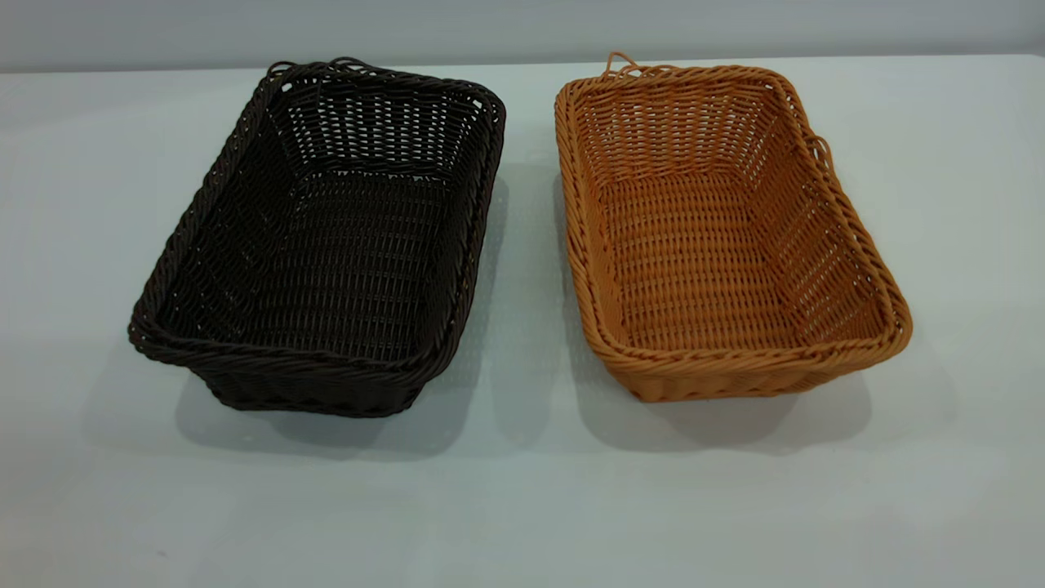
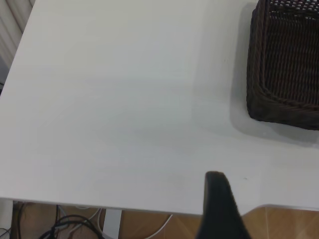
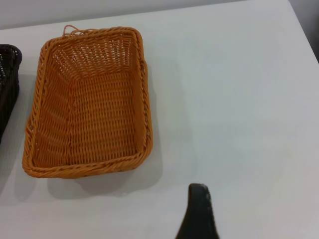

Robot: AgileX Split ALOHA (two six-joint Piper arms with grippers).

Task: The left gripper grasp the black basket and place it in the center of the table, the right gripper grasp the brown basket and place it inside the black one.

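Bare tabletop (image 1: 522,506) fronts the untouched black basket (image 1: 326,237) and brown basket (image 1: 718,229); the left claw is partly open and the right claw open, so the left claw (image 2: 219,209) should grasp black first.

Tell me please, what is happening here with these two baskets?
Nothing is being handled yet. The black basket and the brown basket stand side by side on the table, apart and both empty. Neither arm shows in the exterior view. One finger of the left gripper is visible over the table's edge, away from the black basket, and one finger of the right gripper hangs short of the brown basket. Neither basket has been grasped.
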